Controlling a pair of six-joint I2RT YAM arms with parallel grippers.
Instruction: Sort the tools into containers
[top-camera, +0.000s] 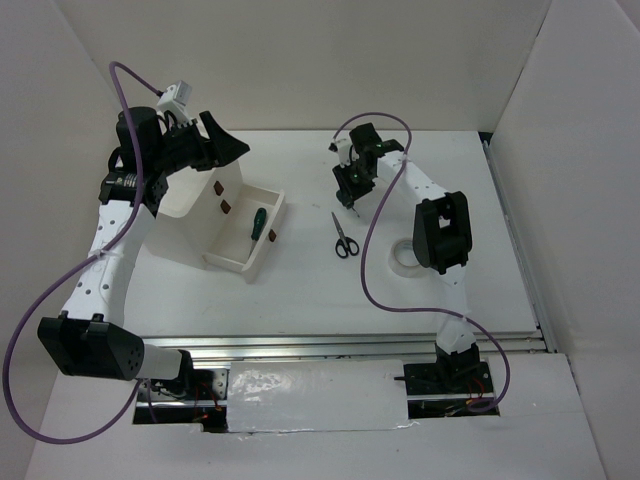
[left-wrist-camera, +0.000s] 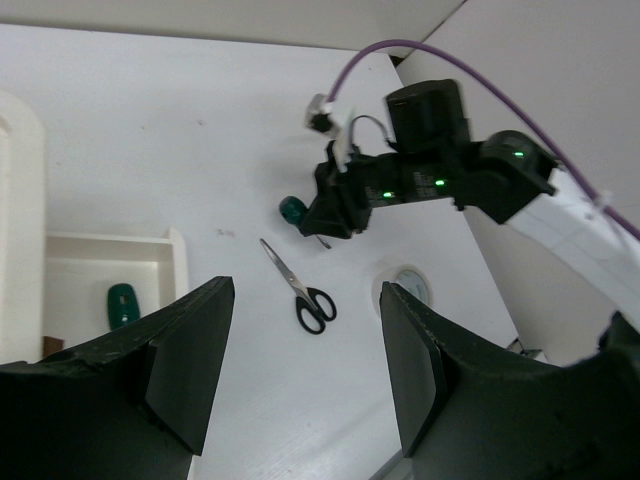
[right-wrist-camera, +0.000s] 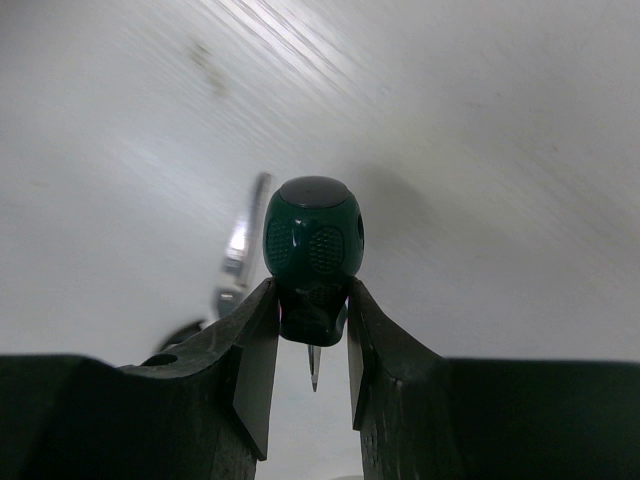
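A white worktop (top-camera: 300, 300) fills the scene, closed in by plain white walls at the far side (top-camera: 300, 60) and the right (top-camera: 590, 150). Along its near edge runs a metal rail (top-camera: 330, 345), and nearer still lies a shiny crinkled strip (top-camera: 315, 395).

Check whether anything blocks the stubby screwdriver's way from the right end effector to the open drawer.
Nothing visible does. Bare table lies between the stubby screwdriver, held in the right end effector, and the open drawer. The scissors lie nearer the arm bases, off that line; the left end effector hangs open near the drawer's far end.
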